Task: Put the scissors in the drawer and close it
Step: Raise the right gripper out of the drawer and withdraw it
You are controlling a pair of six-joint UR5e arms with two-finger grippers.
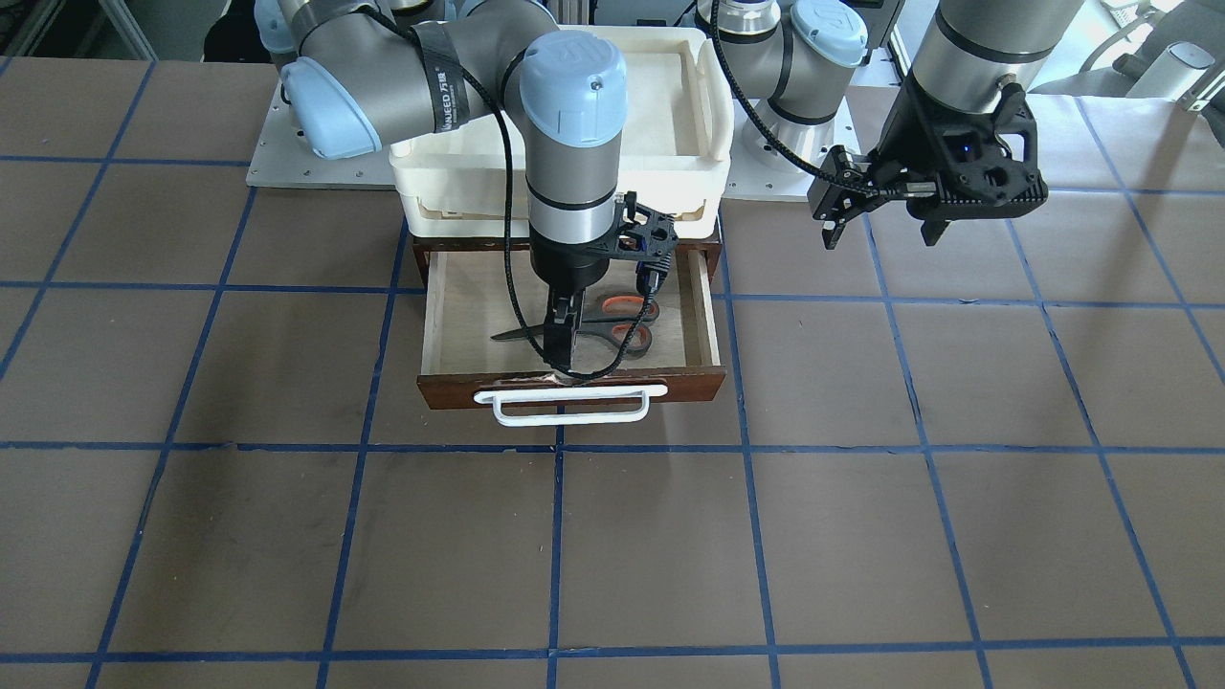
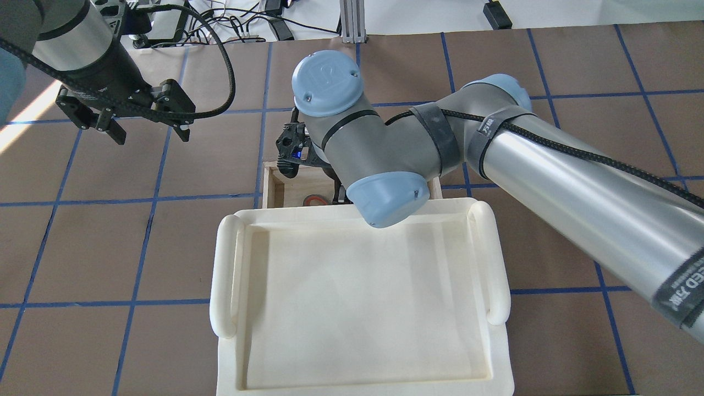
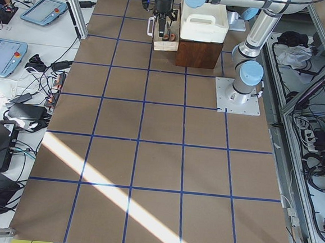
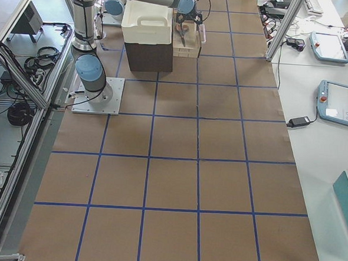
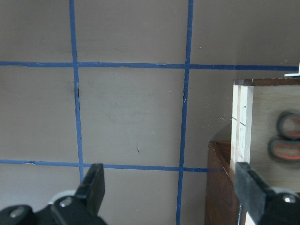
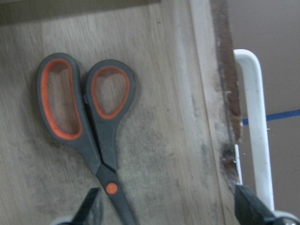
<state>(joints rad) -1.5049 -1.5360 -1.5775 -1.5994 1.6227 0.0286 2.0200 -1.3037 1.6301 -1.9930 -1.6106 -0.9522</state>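
Observation:
The scissors (image 1: 622,325) lie flat on the pale floor of the pulled-out drawer (image 1: 435,325), handles toward the robot's left. In the right wrist view the scissors (image 6: 93,126) rest free on the wood, gripped by nothing. My right gripper (image 1: 563,349) is open and hangs over the drawer, above the blades near the front wall. Its fingers (image 6: 248,211) stand wide apart, one by the blade, one over the chipped front edge and white handle (image 6: 251,117). My left gripper (image 1: 880,225) is open and empty, above the table beside the drawer (image 5: 243,131).
A white plastic tray (image 1: 708,105) sits on top of the dark brown cabinet (image 3: 199,54) that holds the drawer. The white handle (image 1: 569,407) sticks out at the drawer's front. The brown table has a blue tape grid.

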